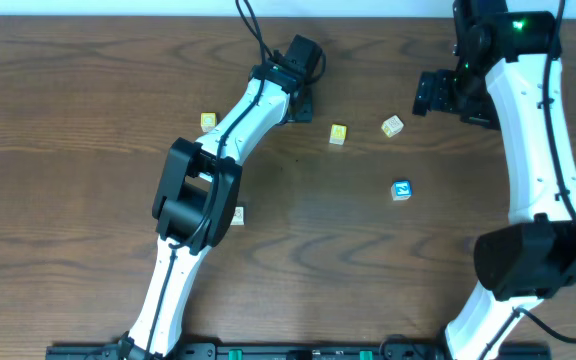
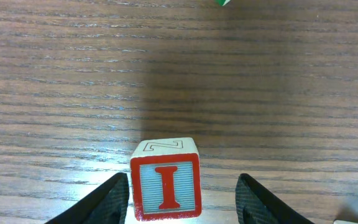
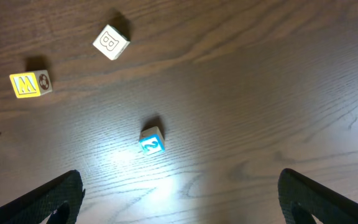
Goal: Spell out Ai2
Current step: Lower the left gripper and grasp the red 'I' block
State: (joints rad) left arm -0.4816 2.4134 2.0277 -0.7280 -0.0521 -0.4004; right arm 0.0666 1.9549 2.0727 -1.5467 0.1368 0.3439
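Nothing is spelled yet. The I block sits unclamped between the parted fingers of the left gripper. The 2 block lies ahead of the wide-open right gripper.

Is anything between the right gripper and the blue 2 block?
Nothing visible. The small wooden block with the blue 2 sits on bare table ahead of the open right gripper; the white B block and yellow block lie well aside.

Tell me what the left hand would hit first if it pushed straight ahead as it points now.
The red I block: it sits between the fingers of the open left hand, nearer one of them. Beyond it the wrist view shows bare table; depth is hard to judge.
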